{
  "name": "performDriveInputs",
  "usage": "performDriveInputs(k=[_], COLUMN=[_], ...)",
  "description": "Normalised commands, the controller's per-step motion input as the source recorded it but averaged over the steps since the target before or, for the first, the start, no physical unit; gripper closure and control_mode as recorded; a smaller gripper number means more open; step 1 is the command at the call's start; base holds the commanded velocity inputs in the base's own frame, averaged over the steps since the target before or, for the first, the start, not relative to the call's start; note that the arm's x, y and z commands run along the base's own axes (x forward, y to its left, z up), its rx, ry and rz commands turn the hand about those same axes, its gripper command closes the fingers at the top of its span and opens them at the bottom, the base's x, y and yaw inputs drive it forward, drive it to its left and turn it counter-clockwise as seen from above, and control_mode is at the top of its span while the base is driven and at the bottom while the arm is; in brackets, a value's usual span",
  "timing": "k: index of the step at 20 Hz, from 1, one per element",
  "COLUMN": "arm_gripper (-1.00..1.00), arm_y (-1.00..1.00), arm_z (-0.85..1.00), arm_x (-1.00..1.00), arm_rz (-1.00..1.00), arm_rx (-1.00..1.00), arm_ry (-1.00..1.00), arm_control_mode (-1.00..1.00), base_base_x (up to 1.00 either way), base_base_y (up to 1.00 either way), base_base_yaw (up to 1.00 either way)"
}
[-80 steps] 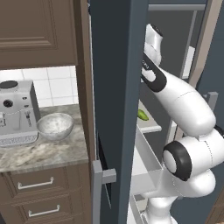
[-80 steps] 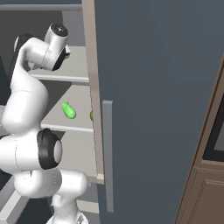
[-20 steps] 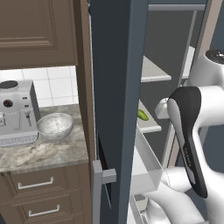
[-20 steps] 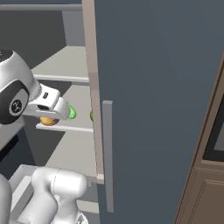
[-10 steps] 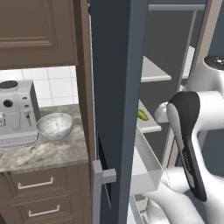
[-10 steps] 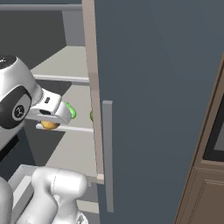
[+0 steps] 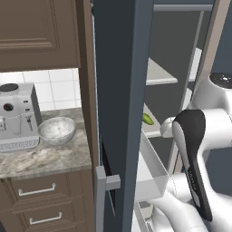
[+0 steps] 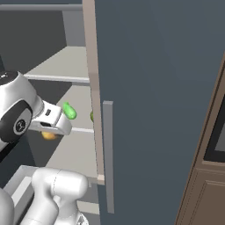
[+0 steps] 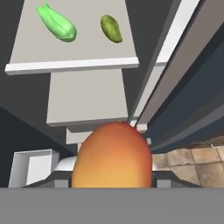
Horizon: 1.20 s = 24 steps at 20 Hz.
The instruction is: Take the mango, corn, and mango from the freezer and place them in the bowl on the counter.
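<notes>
Claw (image 9: 113,186) grips an orange mango (image 9: 112,157) across its middle — smooth, rounded, probably slippery, firm enough to squeeze gently.

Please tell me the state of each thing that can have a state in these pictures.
freezer: door open
orange mango: held in the pincer, off the shelf
corn: lying on the freezer shelf
green mango: lying on the same shelf, apart from the corn
bowl: upright on the counter, empty
</notes>
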Motion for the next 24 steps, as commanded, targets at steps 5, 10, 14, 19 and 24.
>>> performDriveInputs(k=[5, 10, 14, 19, 24], arm_gripper=[1.00, 1.00, 1.00, 1.00, 1.00], arm_y=[0.00, 0.00, 0.00, 0.00, 0.00], arm_z=[0.00, 0.00, 0.00, 0.00, 0.00], arm_x=[0.00, 0.00, 0.00, 0.00, 0.00], arm_rz=[0.00, 0.00, 0.00, 0.00, 0.00], arm_rx=[0.00, 0.00, 0.00, 0.00, 0.00], arm_ry=[0.00, 0.00, 0.00, 0.00, 0.00], arm_control_mode=[1.00, 1.00, 1.00, 1.00, 1.00], base_base_x=[-0.58, -0.76, -0.49, -0.46, -0.53], base_base_y=[-0.10, -0.77, -0.76, 0.03, 0.26], base_base_yaw=[0.00, 0.00, 0.18, 0.72, 0.88])
